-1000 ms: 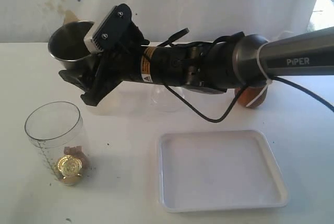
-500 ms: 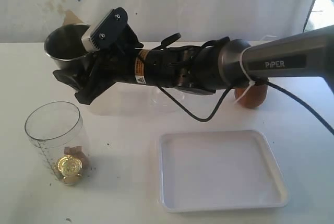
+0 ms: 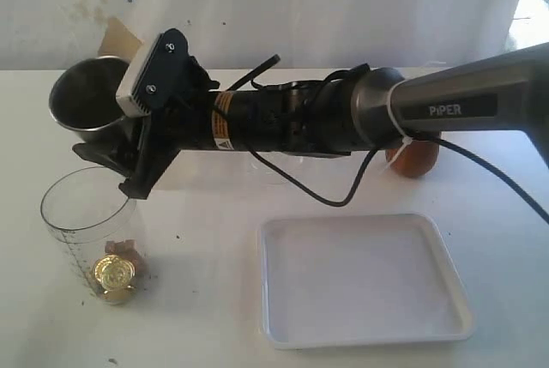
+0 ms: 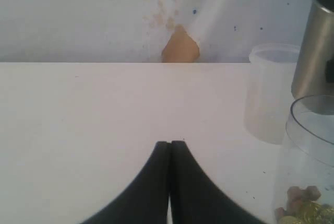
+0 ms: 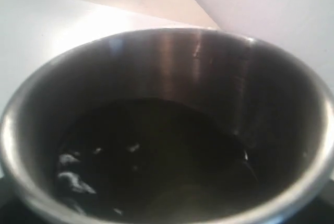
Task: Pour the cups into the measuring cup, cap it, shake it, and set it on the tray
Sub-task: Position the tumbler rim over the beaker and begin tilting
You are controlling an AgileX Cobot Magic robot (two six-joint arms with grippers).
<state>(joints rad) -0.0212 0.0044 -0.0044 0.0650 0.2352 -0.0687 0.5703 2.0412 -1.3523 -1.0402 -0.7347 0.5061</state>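
1. The right gripper (image 3: pixel 107 164) is clamped on the stainless-steel tumbler (image 3: pixel 84 100), with one black finger on each side of its body. This sits in the upper left of the exterior frame.
2. The tumbler is clear of the table (image 3: pixel 214 299) and leans a little, its open mouth turned toward the exterior camera.
3. In the right wrist view the tumbler's inner wall (image 5: pixel 209 78) fills the picture. Its bottom is dark, and what lies there cannot be made out.
4. The left gripper (image 4: pixel 169 148) shows at lower centre of its wrist view with its fingers pressed together on nothing, over bare white table.
5. The measuring cup (image 3: pixel 90 231) stands upright at lower left of the exterior frame, directly below the tumbler. The lower gripper finger overlaps its rim.
6. Gold coin-like pieces and small brown bits (image 3: pixel 114 274) lie in the bottom of the measuring cup.
7. A translucent plastic piece (image 4: pixel 269 93) stands beside the measuring cup in the left wrist view.
8. The white tray (image 3: pixel 360 339) lies at lower right of the exterior frame, well apart from the measuring cup.
9. The brown wooden cup (image 3: pixel 414 159) stands at middle right, half hidden behind the right arm.
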